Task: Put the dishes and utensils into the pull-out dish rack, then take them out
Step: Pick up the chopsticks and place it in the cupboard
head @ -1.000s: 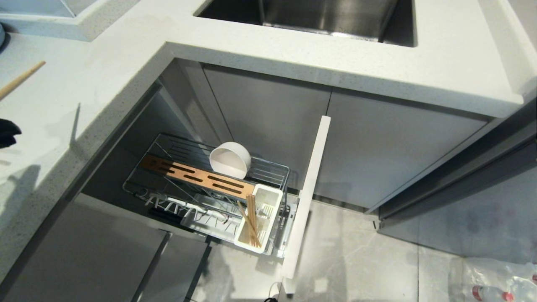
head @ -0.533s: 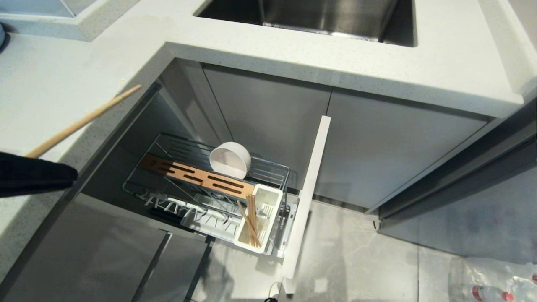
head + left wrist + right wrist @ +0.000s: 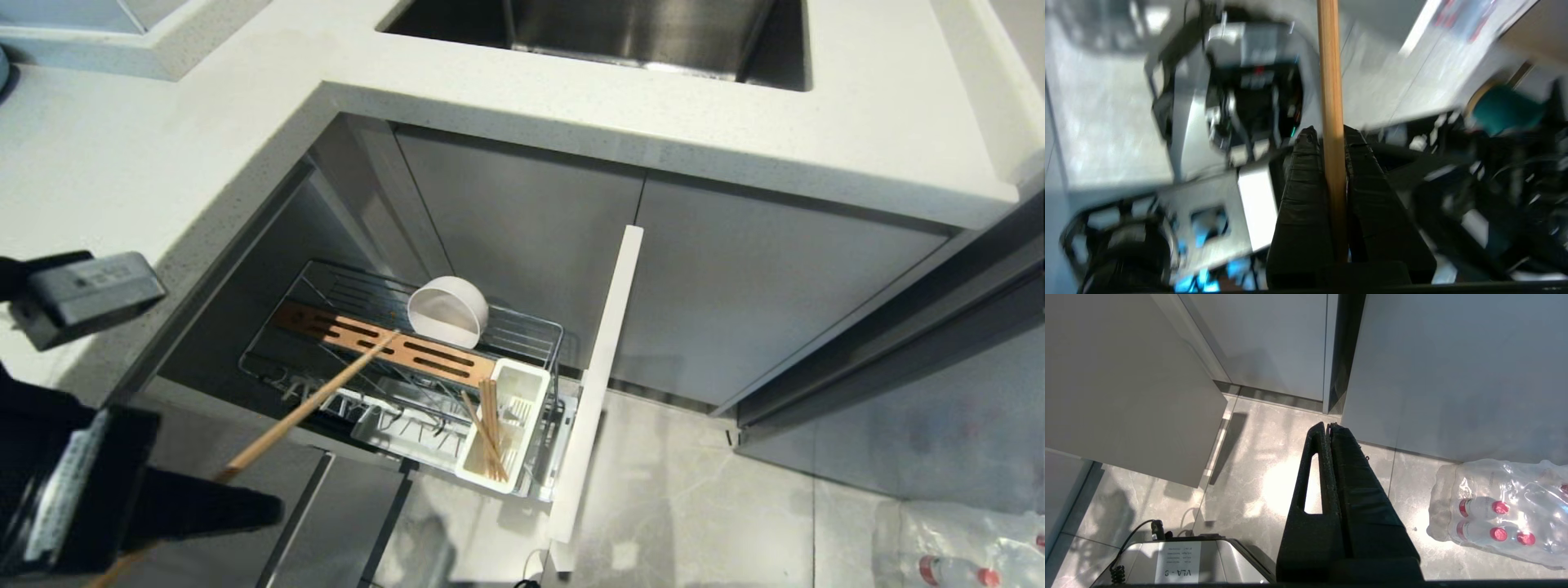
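Now chopstick (image 3: 1331, 102) in left end effector (image 3: 1327, 139)

Head overhead — wrists close, floorward

Speckled white stone countertop (image 3: 571, 106) — L-shaped, overhanging flat grey cabinet doors (image 3: 735, 294). Stainless steel sink basin (image 3: 620, 33) set into it. Pale grey marbled floor tiles (image 3: 694, 506). Shrink-wrapped pack of red-capped clear water bottles (image 3: 1502, 514) — on floor beside cabinets.
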You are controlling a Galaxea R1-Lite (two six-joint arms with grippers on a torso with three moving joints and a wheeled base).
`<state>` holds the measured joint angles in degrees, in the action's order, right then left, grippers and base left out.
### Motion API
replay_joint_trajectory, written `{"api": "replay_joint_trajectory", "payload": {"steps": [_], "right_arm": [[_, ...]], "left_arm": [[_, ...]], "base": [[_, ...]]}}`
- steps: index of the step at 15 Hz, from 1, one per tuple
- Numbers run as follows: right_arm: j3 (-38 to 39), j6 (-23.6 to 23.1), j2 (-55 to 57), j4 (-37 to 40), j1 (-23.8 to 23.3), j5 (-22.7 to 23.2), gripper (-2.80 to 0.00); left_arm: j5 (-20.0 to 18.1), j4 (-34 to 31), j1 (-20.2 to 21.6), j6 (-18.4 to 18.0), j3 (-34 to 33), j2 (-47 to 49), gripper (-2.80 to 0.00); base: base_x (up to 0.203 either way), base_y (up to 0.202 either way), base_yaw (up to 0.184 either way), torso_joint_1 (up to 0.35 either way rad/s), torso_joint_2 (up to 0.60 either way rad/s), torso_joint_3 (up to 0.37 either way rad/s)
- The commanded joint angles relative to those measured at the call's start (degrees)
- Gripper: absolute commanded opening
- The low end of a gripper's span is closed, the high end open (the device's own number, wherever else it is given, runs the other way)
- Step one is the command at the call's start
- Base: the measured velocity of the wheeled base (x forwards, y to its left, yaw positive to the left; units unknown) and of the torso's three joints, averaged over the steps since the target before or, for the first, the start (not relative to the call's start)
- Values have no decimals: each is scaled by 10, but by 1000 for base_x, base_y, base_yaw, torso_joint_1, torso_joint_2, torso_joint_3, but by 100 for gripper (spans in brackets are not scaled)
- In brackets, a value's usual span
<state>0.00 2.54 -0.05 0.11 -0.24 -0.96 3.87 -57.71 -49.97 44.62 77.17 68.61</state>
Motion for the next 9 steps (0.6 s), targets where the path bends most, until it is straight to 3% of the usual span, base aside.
{"api": "replay_joint_trajectory", "payload": {"steps": [1,4,9], "right_arm": [[1,0,0,0,0,0,-280],[1,0,0,0,0,0,-280],[1,0,0,0,0,0,-280]], "left_arm": [[-20,-20,-2,4,-9,17,-280],[-103,-73,-1,5,-7,36,-280],[-133,-100,3,3,-10,92,-280]], "base": [[0,0,0,0,0,0],[0,0,0,0,0,0],[0,0,0,0,0,0]]}}
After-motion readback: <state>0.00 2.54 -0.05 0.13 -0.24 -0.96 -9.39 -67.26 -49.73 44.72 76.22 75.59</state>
